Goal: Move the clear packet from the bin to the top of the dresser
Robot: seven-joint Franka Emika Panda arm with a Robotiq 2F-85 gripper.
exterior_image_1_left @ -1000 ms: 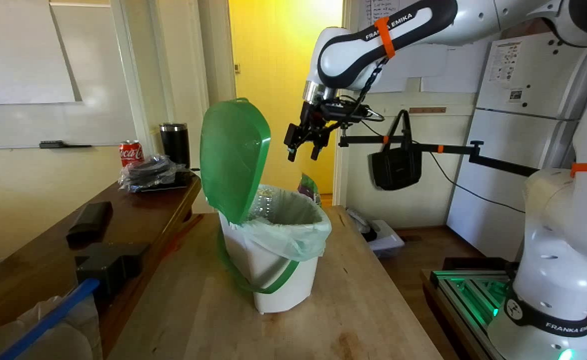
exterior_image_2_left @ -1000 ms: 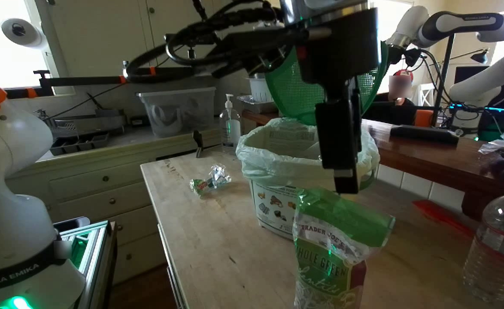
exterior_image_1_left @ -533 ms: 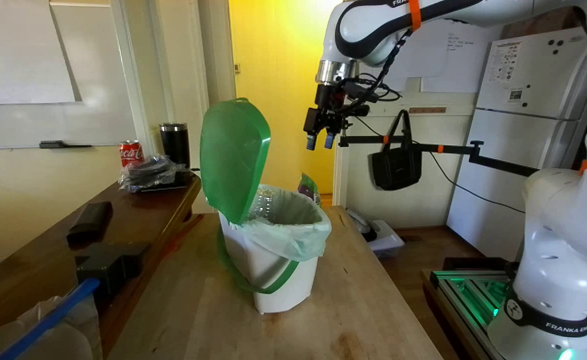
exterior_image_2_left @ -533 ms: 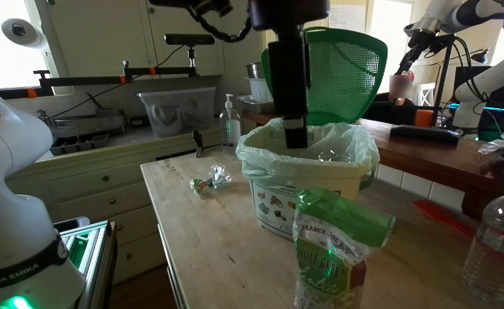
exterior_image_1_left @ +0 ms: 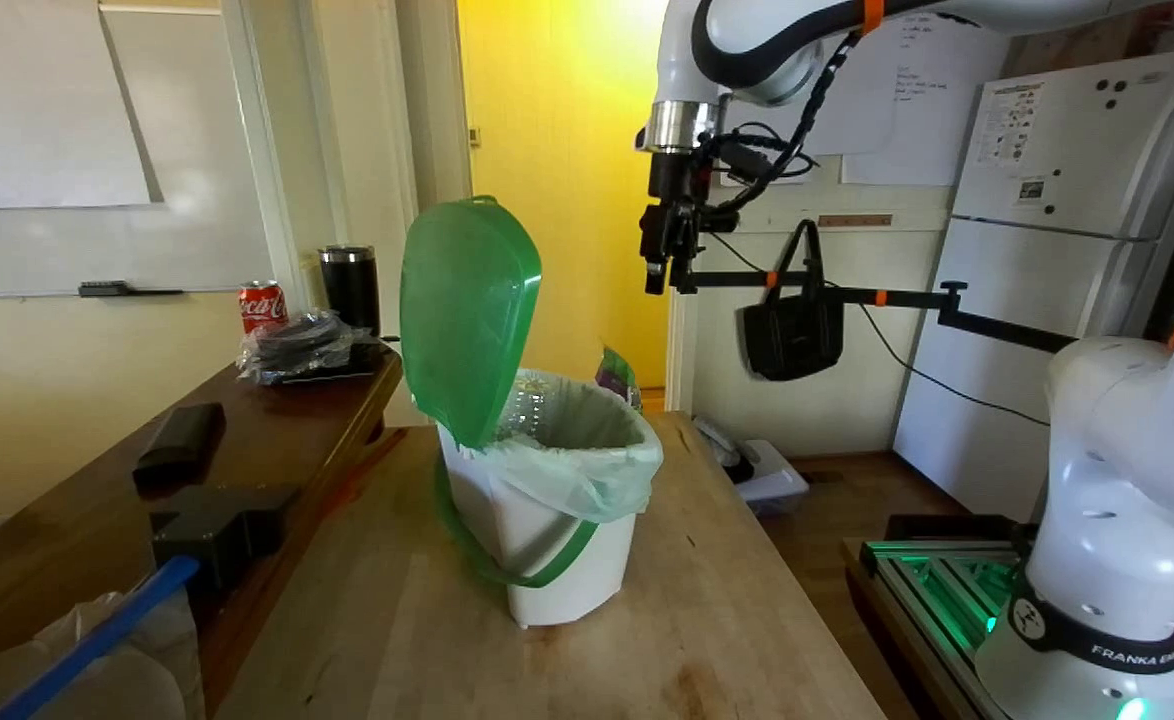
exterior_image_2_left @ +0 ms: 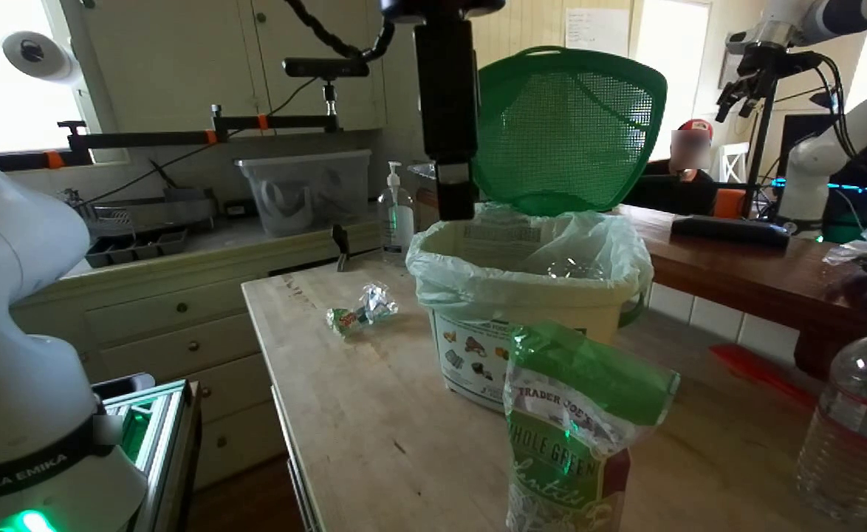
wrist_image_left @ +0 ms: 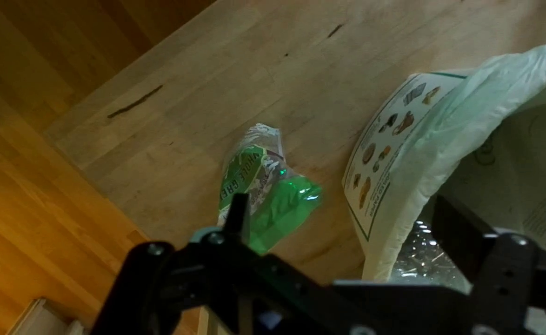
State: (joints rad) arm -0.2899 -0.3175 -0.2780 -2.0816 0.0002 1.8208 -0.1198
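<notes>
The white bin (exterior_image_1_left: 587,592) stands on the light wooden dresser top (exterior_image_1_left: 727,630), its green lid (exterior_image_1_left: 467,310) raised. It also shows in an exterior view (exterior_image_2_left: 470,347) and the wrist view (wrist_image_left: 377,153). A pale liner bag (exterior_image_2_left: 470,292) covers its rim. Shiny clear plastic (wrist_image_left: 429,258) lies inside the bin. A packet with purple middle and yellowish end is hidden or out of view; I cannot tell whether this plastic is part of it. My gripper (exterior_image_1_left: 669,280) is open and empty, above and beside the bin, pointing down. In the wrist view its fingers (wrist_image_left: 347,223) are wide apart.
A green-topped lentils bag (exterior_image_2_left: 574,443) stands beside the bin. A crumpled wrapper (exterior_image_2_left: 363,310), a pump bottle (exterior_image_2_left: 396,222), a water bottle (exterior_image_2_left: 854,436) and a red object (exterior_image_2_left: 762,373) are around it. A dark wooden counter (exterior_image_1_left: 247,420) runs alongside. A second arm (exterior_image_2_left: 810,155) is behind.
My gripper has moved up and back from above the bin, to the right in one exterior view and to the left in another. It has turned to point straighter down. The bin has not moved.
</notes>
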